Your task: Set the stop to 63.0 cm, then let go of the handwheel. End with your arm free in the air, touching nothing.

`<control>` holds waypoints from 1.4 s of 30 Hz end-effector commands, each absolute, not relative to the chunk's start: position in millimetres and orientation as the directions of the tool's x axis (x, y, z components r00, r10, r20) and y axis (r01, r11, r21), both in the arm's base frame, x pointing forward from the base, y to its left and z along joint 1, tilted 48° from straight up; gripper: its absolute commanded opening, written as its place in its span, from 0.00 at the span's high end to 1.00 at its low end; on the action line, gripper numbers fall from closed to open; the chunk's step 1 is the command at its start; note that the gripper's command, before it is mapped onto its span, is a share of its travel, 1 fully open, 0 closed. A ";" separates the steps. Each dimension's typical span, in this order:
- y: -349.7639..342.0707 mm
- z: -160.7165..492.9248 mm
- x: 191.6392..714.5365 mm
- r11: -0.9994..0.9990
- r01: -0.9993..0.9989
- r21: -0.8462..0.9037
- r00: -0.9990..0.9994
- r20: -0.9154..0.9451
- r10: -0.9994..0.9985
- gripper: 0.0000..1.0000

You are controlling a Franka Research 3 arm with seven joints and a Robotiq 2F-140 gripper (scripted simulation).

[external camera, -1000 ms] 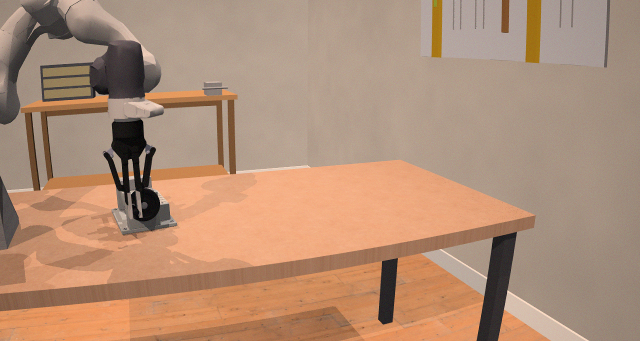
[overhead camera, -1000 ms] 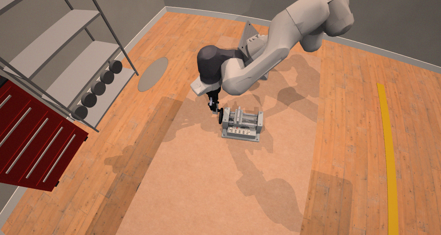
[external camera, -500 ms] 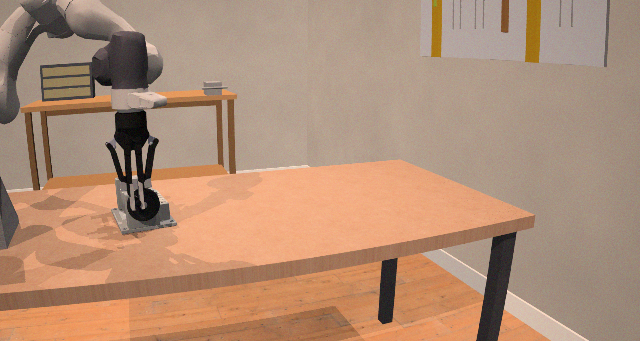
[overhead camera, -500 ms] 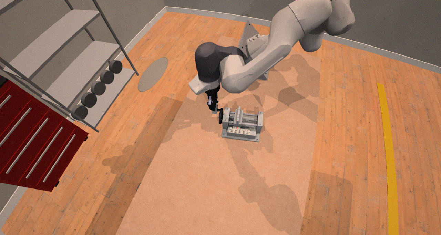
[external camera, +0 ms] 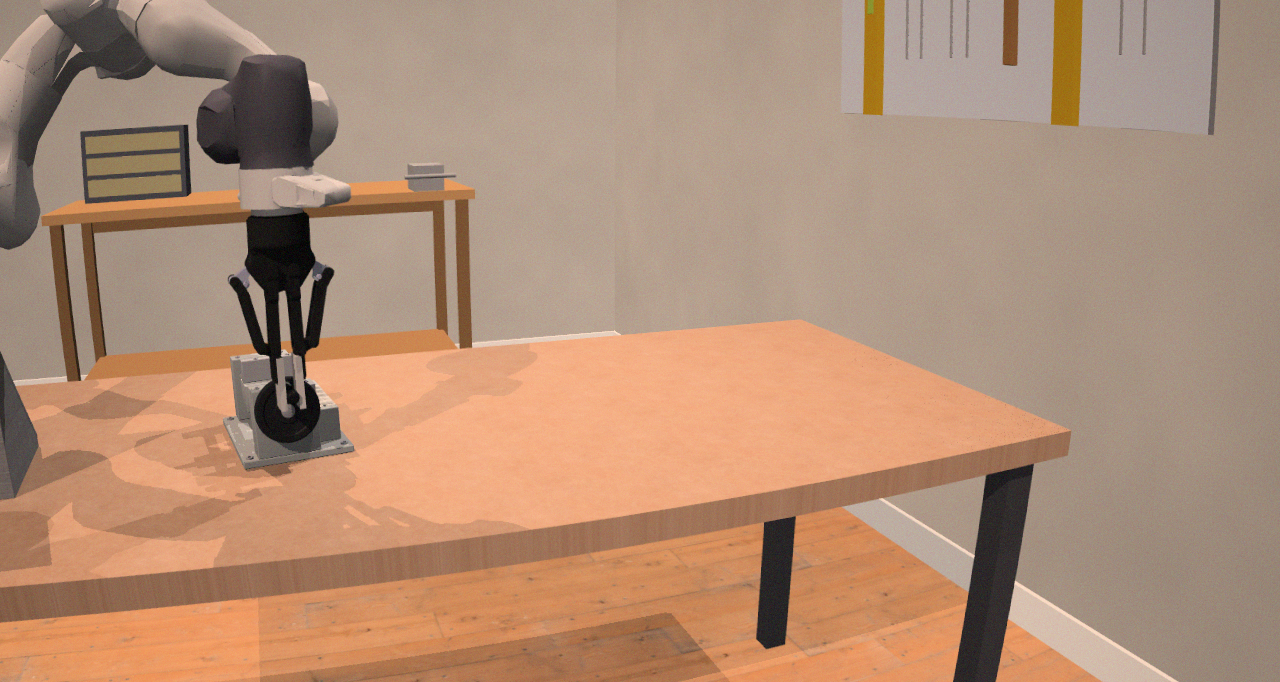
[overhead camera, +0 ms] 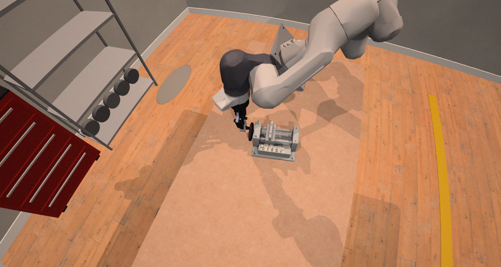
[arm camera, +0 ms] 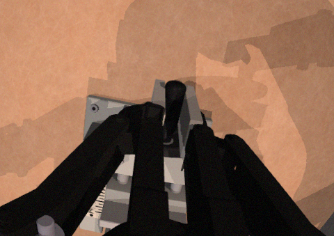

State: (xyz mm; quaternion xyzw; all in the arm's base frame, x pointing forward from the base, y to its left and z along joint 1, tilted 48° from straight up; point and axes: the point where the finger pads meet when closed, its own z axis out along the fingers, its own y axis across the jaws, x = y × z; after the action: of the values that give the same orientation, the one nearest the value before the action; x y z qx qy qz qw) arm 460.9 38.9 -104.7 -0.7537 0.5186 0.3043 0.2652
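Observation:
The stop device stands on the table, with a black handwheel point(overhead camera: 251, 132) point(external camera: 307, 426) at one end. Its grey stop carriage point(overhead camera: 270, 132) sits on the rods, nearer the handwheel end. A small red pointer point(overhead camera: 269, 145) stands at the left part of the white scale point(overhead camera: 276, 149); the numbers are too small to read surely. My gripper point(overhead camera: 243, 127) point(external camera: 292, 395) point(arm camera: 170, 97) points down at the outer face of the wheel. Its pads are shut on the wheel's black crank handle point(arm camera: 175, 90), which shows between them near the top of the wheel. My fingers hide much of the device in the wrist view.
A grey angled bracket point(overhead camera: 280, 44) stands near the arm's base. Beyond the table point(external camera: 716, 409) are a shelf rack point(overhead camera: 83, 23) with black round weights point(overhead camera: 111, 100), a red drawer cabinet point(overhead camera: 35, 160) and a wooden bench point(external camera: 375, 196).

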 end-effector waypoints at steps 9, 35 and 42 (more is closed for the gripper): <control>48.3 -107.1 475.0 -0.318 -0.945 -0.077 0.270 -0.734 -0.624 0.96; 84.5 -142.1 463.5 -0.318 -0.945 -0.077 0.270 -0.734 -0.624 0.96; 84.0 -144.7 455.4 -0.318 -0.945 -0.077 0.270 -0.734 -0.624 0.96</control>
State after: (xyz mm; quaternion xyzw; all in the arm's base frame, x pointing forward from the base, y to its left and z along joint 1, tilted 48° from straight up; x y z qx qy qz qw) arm 460.2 83.5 -142.8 -0.7503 0.5250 0.3056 0.2607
